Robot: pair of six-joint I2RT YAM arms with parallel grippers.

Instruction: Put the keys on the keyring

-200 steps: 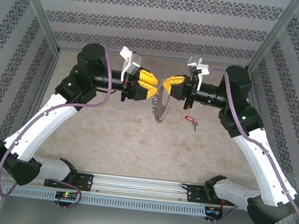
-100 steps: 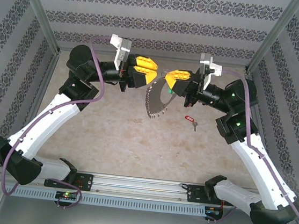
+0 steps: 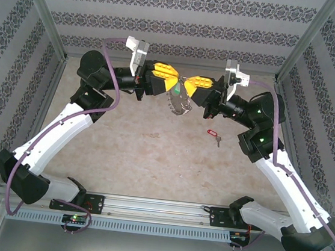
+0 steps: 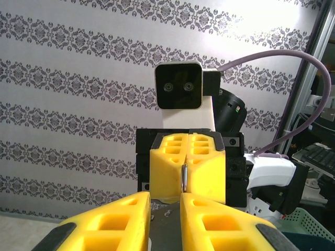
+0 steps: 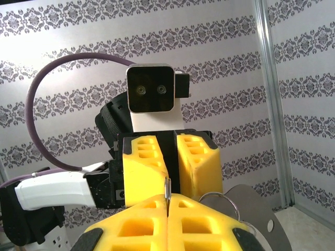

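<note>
Top external, right hand (image 3: 187, 89) clamped on keyring (image 3: 180, 105) mid-air, left hand (image 3: 176, 88) grip unclear, keys (image 3: 213, 134) on open table (image 3: 146, 156)

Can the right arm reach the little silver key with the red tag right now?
Probably not yet. The small silver metal key with its red plastic tag lies uncovered on the table, but the right hand is raised and shut on the large grey ring-fringed loop.

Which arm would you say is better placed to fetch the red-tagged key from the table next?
Probably right: the key lies on the right arm's side, but the right gripper must first pass the keyring to the left gripper.
</note>
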